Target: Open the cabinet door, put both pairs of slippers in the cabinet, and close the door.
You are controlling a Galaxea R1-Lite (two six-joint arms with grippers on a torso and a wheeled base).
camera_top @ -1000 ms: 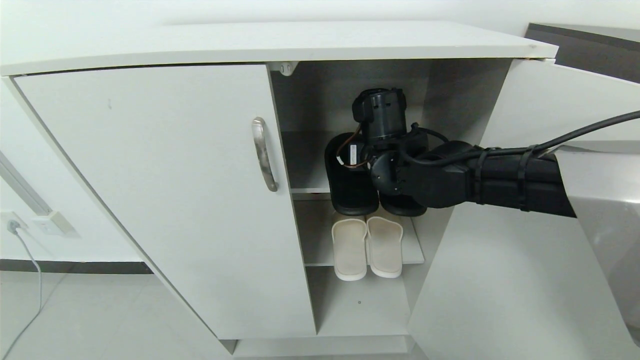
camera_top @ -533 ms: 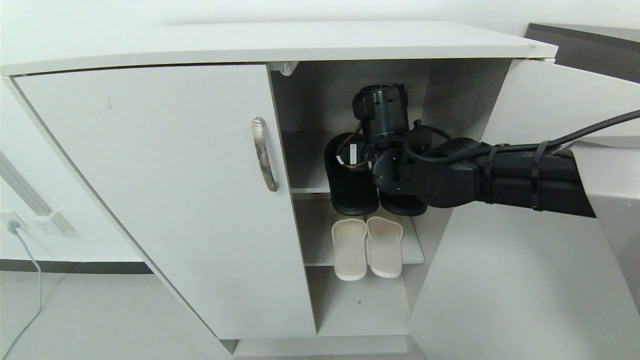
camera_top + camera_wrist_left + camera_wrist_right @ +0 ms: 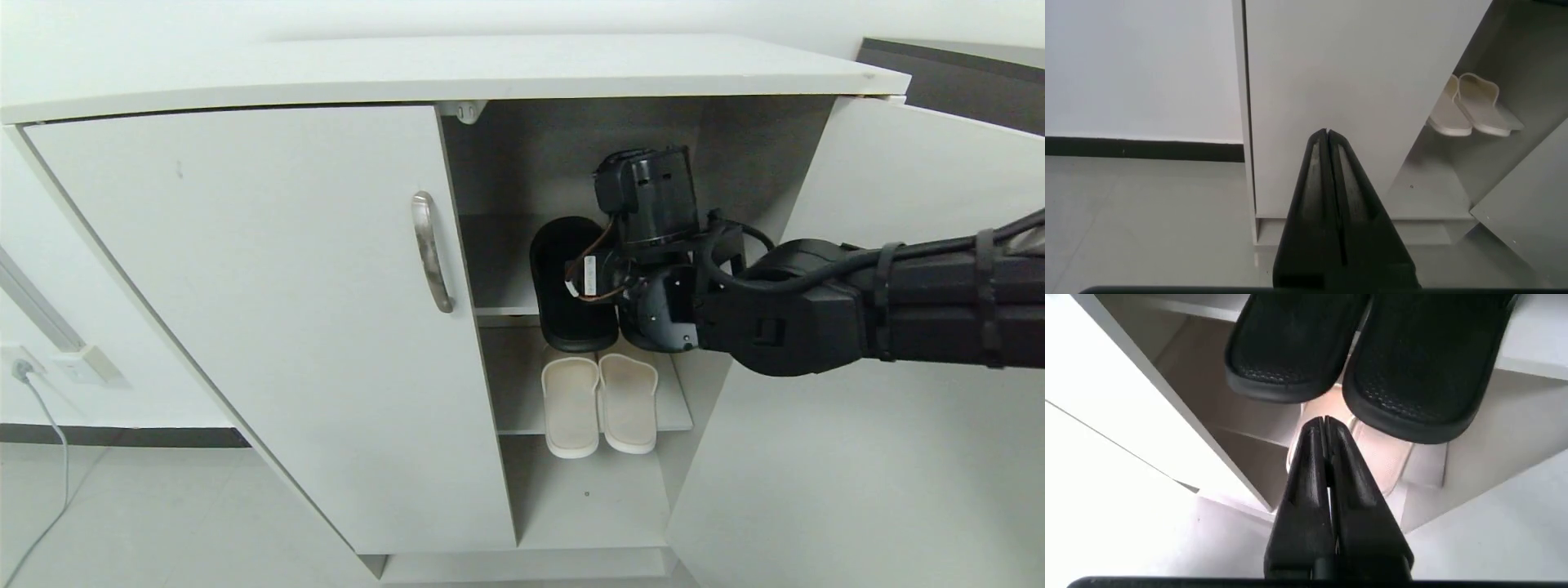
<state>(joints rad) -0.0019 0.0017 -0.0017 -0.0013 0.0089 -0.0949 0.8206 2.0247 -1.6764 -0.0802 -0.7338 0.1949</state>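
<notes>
Right arm [image 3: 816, 322] draws back rightward. Two black slippers [image 3: 569, 286] on upper shelf [image 3: 494, 273], two white slippers [image 3: 600, 402] below. Right gripper [image 3: 1325, 425] pressed closed, empty, just before black pair.

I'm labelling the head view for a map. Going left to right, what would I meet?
Wall socket → closed cabinet door → door handle → black slippers → open cabinet door.
</notes>
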